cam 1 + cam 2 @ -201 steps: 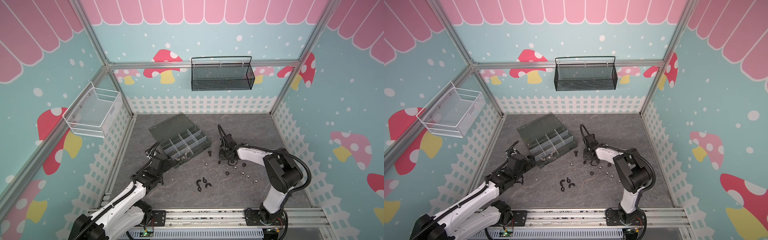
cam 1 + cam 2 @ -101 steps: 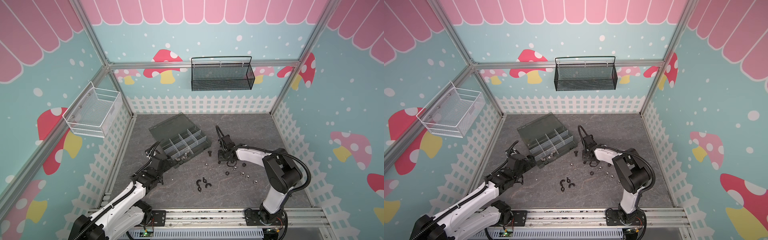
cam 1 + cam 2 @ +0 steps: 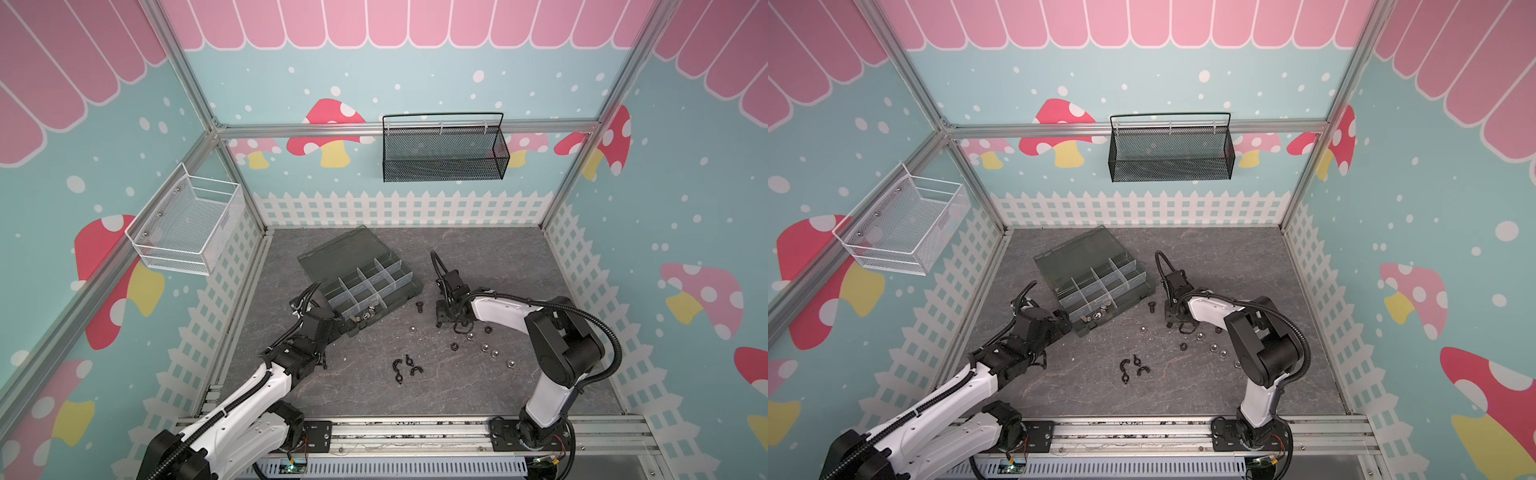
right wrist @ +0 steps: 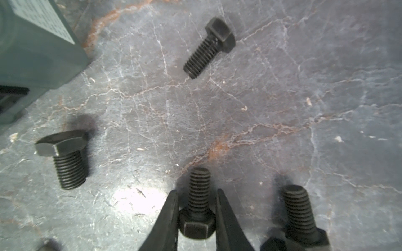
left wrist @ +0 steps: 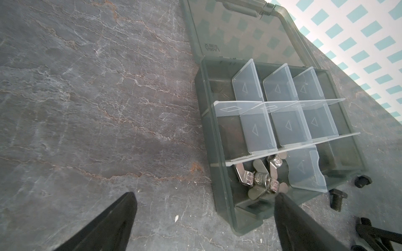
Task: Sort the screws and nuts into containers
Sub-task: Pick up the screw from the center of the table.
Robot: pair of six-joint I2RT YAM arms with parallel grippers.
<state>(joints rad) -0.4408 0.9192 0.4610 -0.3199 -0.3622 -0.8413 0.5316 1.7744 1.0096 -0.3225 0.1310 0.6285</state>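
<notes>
Grey stone-look tabletop [image 3: 478,257], ringed by teal walls with pink mushrooms and a white picket border; a black mesh basket [image 3: 444,153] and a white wire basket [image 3: 187,224] hang on the walls.

Take the organizer box [image 3: 361,286] as your landmark. It sits lid-open (the smoky lid leans back toward the far wall), its containers [image 5: 282,121] split by translucent dividers. Your left wrist view shows silver winged nuts [image 5: 258,176] in the corner compartment nearest your left arm; the other compartments you can see into look bare.

Your left gripper [image 5: 204,219] hangs low at that near corner of the box, fingers [image 5: 108,223] spread wide with nothing between them; one finger overlaps the box's corner in the wrist view.

Your right gripper [image 4: 195,217] is down at the tabletop just off the box's side toward your right arm. Its fingers [image 4: 167,219] have drawn in on either side of an upright screw [image 4: 198,208], flanking its hex head, thread pointing up. Contact on both sides is hard to confirm.

More screws [image 4: 65,158] stand or lie near it, one between gripper and box [image 3: 419,307].

Farther from the box, toward the right arm's base: scattered silver domed nuts [image 3: 484,347] and black hex nuts [image 3: 454,345]. Black winged nuts [image 3: 405,368] cluster on the front-rail side of the box, well apart from it.
</notes>
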